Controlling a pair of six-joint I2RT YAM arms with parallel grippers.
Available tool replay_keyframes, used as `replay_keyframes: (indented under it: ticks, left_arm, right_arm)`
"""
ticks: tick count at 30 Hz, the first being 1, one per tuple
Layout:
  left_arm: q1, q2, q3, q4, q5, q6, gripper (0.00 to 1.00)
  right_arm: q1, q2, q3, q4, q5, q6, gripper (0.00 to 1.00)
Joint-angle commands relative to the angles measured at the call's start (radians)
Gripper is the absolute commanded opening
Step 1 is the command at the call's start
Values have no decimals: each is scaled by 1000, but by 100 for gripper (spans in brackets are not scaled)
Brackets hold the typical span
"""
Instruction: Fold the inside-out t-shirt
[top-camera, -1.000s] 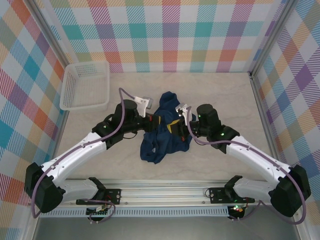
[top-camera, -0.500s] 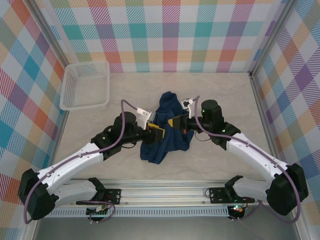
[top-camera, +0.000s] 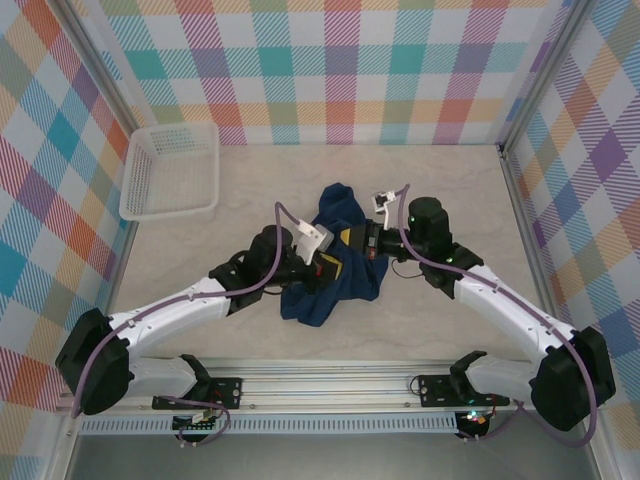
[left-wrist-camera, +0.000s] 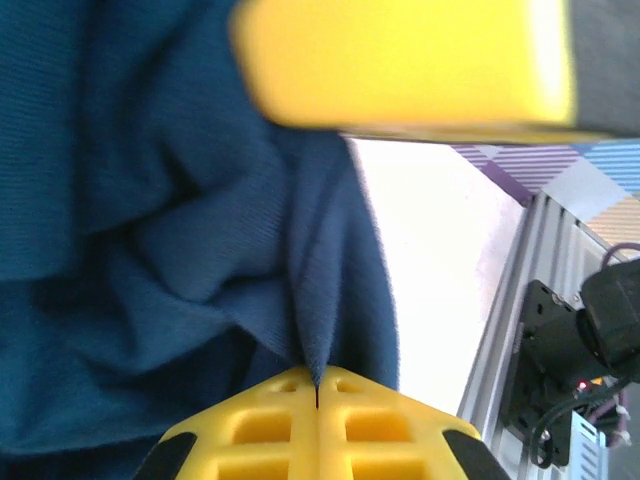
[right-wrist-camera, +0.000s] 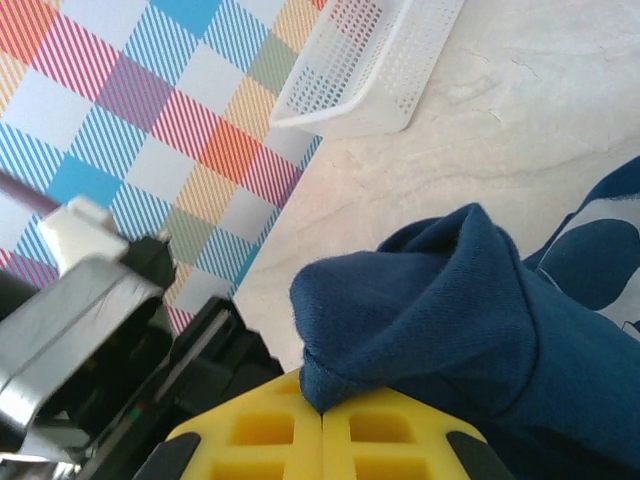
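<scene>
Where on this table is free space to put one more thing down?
The beige table is bare far right, between the dark navy blue cloth t-shirt and the checked right wall, and along the back wall beside the white plastic mesh basket. The near strip before the metal rail is free. The middle is crowded: left gripper and right gripper both pinch the t-shirt.

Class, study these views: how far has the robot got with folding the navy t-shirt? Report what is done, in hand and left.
Done: no fold yet; the t-shirt lies in a crumpled heap. In hand: the left gripper and right gripper are each shut on a pinch of its cloth, close together. Left: spread it flat, then make every fold.
</scene>
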Motion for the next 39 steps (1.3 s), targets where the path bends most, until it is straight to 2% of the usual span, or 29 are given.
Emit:
replay_keyframes:
  ticks: [1, 12, 19, 21, 24, 27, 33, 39]
  left_arm:
    - [-50, 8, -32, 31, 38, 69, 1]
    - [-112, 46, -59, 5, 29, 118, 0]
    - [-136, 98, -76, -20, 21, 131, 1]
    - [-136, 85, -77, -23, 14, 125, 9]
    - [-134, 10, -91, 8, -15, 106, 31]
    - [-127, -68, -84, 3, -24, 95, 43]
    - [-62, -140, -76, 7, -28, 61, 47]
    - [8, -32, 21, -36, -44, 32, 47]
  right_arm:
    - [-17, 12, -6, 112, -11, 89, 0]
    - [-39, 18, -3, 82, -3, 90, 0]
    - [-103, -40, 13, 49, -36, 74, 0]
    - [-110, -52, 21, 8, -39, 38, 0]
    - [-112, -62, 12, -25, -68, -18, 0]
    - [-112, -73, -7, -59, -129, -110, 0]
    - [-119, -91, -22, -108, -194, -244, 0]
    - [-122, -72, -33, -77, -225, -235, 0]
